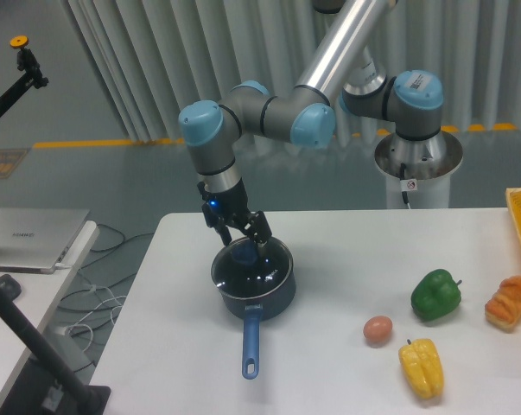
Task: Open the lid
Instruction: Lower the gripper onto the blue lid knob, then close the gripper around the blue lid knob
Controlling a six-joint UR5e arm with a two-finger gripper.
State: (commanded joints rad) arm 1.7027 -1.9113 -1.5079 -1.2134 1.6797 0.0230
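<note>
My gripper (245,244) over lid (251,264) knob
Fingers apart either side of the blue knob; lid sits on saucepan (253,294); contact unclear

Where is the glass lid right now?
The lid sits on the dark blue saucepan at the left part of the white table, directly under the robot's hand, well left of the egg and peppers.

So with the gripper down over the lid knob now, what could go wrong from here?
1. The gripper straddles the blue knob with its fingers apart; closing off-centre could let the knob slip out.
2. The lid sits snugly on the saucepan; a tilted lift might drag the pan.
3. A dragged pan would swing its long handle across the table.
</note>
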